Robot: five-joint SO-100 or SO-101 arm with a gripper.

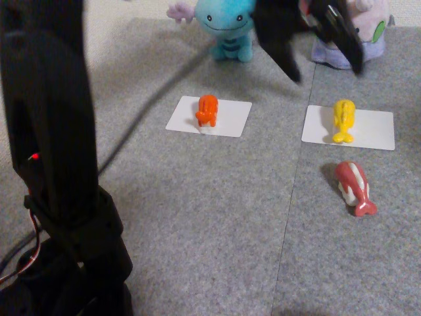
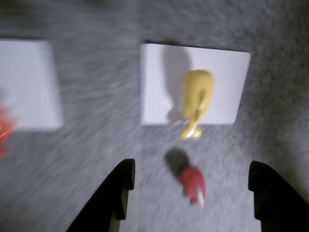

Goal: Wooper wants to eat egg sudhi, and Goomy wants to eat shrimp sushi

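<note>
Wooper [image 1: 225, 23], the light-blue plush, sits at the back centre, and Goomy [image 1: 368, 29], the lilac plush, at the back right, partly hidden by my arm. A yellow egg sushi [image 1: 343, 120] [image 2: 197, 99] lies on the white card [image 1: 375, 128] [image 2: 159, 82] in front of Goomy. A red-and-white shrimp sushi [image 1: 354, 187] [image 2: 192, 182] lies on the carpet just in front of that card. An orange sushi [image 1: 208, 110] [image 2: 2, 130] rests on the card [image 1: 230, 118] [image 2: 29, 82] before Wooper. My gripper [image 1: 327, 71] [image 2: 192, 170] hangs open and empty above the right card, blurred.
Grey carpet tiles [image 1: 210, 210] cover the floor, with a seam running down the right side. The arm's black base and column [image 1: 52, 164] fill the left foreground, and a cable runs from it toward the back.
</note>
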